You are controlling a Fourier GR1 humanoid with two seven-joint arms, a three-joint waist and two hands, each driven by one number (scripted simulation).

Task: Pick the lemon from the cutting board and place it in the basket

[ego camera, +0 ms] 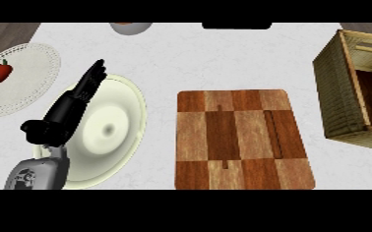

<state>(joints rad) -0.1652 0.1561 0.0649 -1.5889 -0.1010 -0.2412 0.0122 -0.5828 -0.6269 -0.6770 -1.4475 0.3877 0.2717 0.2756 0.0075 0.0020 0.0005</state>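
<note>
The wooden cutting board [243, 137] lies at the centre right of the counter, and nothing rests on its checkered top. No lemon shows anywhere in the head view. The woven basket [335, 91] stands at the right edge, partly cut off; the little of its inside that shows is dark. My left hand [71, 105] is at the left, over a pale plate, with its fingers straight and pointing up and away. It holds nothing. My right hand does not appear.
A cream plate [120, 128] sits under and beside my left hand. A white lace-edged plate [29, 73] at the far left carries a red fruit [4, 71]. A grey bowl [131, 27] and a dark object [236, 25] sit at the far edge.
</note>
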